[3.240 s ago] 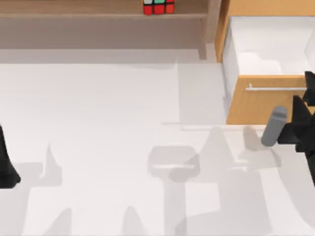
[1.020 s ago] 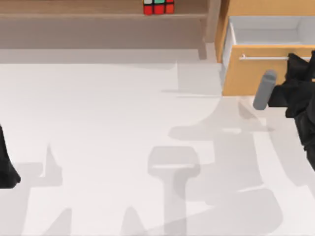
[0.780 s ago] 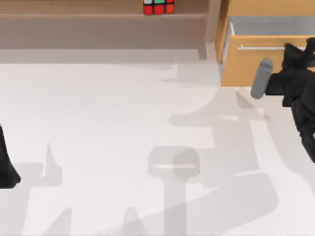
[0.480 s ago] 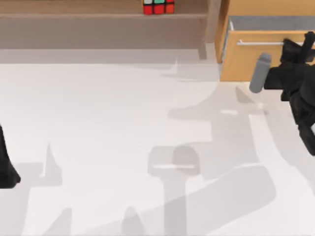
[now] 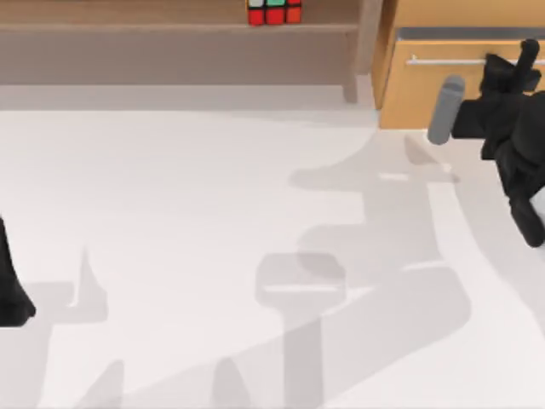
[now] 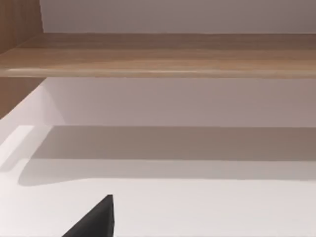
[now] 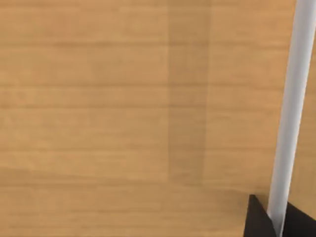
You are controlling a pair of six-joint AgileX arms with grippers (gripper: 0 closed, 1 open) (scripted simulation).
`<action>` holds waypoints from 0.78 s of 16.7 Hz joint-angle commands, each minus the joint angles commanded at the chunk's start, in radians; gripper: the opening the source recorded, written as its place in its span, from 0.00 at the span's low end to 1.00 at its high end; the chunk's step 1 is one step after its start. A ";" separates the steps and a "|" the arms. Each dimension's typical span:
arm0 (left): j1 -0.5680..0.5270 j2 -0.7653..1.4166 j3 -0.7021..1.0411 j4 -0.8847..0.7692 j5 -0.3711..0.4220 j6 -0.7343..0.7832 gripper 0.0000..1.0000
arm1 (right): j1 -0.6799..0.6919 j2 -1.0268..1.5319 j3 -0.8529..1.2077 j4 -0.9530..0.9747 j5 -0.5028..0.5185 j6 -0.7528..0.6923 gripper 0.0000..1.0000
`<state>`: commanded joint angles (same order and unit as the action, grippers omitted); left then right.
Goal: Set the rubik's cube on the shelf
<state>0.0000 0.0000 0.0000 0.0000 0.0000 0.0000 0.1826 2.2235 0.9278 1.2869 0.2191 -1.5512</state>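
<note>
The rubik's cube (image 5: 274, 12) stands on the light-brown shelf (image 5: 153, 26) at the back of the table, a little left of the shelf's upright post (image 5: 367, 43). It has red, green and white stickers facing up. My right gripper (image 5: 509, 66) is far from the cube, at the back right, against the front of the orange-tan drawer (image 5: 426, 89). In the right wrist view the thin silver handle (image 7: 290, 108) runs between the right gripper's (image 7: 276, 224) two black fingertips, which are shut on it. My left arm (image 5: 12, 285) rests at the table's left edge.
The drawer sits pushed in beside the shelf post, with its handle (image 5: 447, 61) facing the table. A grey cylinder (image 5: 444, 111) sticks out from my right arm. The left wrist view looks at the shelf board (image 6: 158, 54) over white tabletop (image 6: 197, 207).
My right gripper has moved toward the back with the drawer handle, and the drawer has slid in until almost none of its inside shows. The cube and the left arm have not moved.
</note>
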 joint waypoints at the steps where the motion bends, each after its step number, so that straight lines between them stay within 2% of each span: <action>1: 0.000 0.000 0.000 0.000 0.000 0.000 1.00 | -0.003 0.016 0.032 -0.020 -0.004 -0.001 0.00; 6: 0.000 0.000 0.000 0.000 0.000 0.000 1.00 | -0.019 0.074 0.165 -0.096 -0.020 -0.001 0.00; 11: 0.000 0.000 0.000 0.000 0.000 0.000 1.00 | -0.020 0.078 0.176 -0.101 -0.021 0.000 0.00; 13: 0.000 0.000 0.000 0.000 0.000 0.000 1.00 | -0.020 0.078 0.176 -0.101 -0.021 0.000 0.15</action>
<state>0.0000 0.0000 0.0000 0.0000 0.0000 0.0000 0.1627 2.3013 1.1036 1.1858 0.1978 -1.5516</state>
